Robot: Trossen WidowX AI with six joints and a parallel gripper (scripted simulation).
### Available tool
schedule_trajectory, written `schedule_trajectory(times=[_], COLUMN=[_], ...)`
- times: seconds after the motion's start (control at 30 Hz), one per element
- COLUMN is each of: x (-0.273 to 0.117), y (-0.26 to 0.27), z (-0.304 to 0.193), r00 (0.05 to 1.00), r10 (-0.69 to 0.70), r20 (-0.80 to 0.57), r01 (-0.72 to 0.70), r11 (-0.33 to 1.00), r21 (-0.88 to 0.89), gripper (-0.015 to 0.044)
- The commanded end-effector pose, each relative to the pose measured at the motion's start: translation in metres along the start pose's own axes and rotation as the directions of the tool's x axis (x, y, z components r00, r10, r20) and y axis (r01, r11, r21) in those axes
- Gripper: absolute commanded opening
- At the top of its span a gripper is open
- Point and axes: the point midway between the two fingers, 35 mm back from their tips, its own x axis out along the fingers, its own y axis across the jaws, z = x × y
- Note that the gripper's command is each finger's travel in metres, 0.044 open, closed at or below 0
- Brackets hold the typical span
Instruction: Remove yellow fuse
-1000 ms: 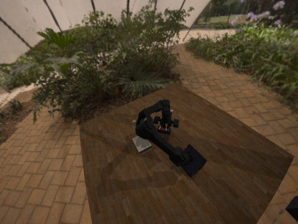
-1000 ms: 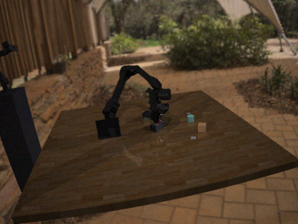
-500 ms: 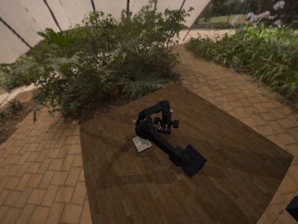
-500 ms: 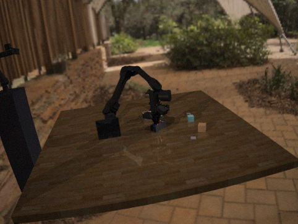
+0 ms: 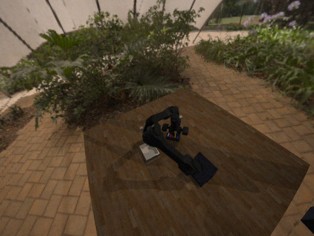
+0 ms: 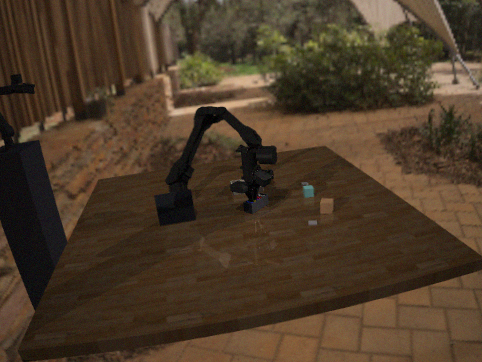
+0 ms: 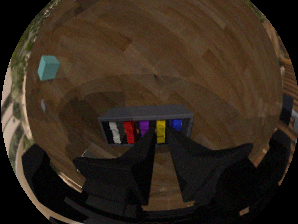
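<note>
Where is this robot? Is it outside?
Yes, it looks like a garden or patio. The wooden table stands on brick paving, with leafy bushes behind it and a wooden fence to one side.
</note>
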Motion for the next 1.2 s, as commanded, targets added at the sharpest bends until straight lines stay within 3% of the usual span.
schedule_trajectory(times=[0.0, 0.43, 1.17], x=[0.0011, 0.0, -0.0085], y=[-0.0004, 0.0, 0.0], z=[-0.001, 0.0, 0.0003], r00=[1.0, 1.0, 1.0], r10=[0.002, 0.0, 0.0], r20=[-0.004, 0.0, 0.0], r01=[-0.002, 0.0, 0.0], r11=[1.0, 1.0, 1.0], r21=[0.007, 0.001, 0.002], gripper=[0.0064, 0.0, 0.0])
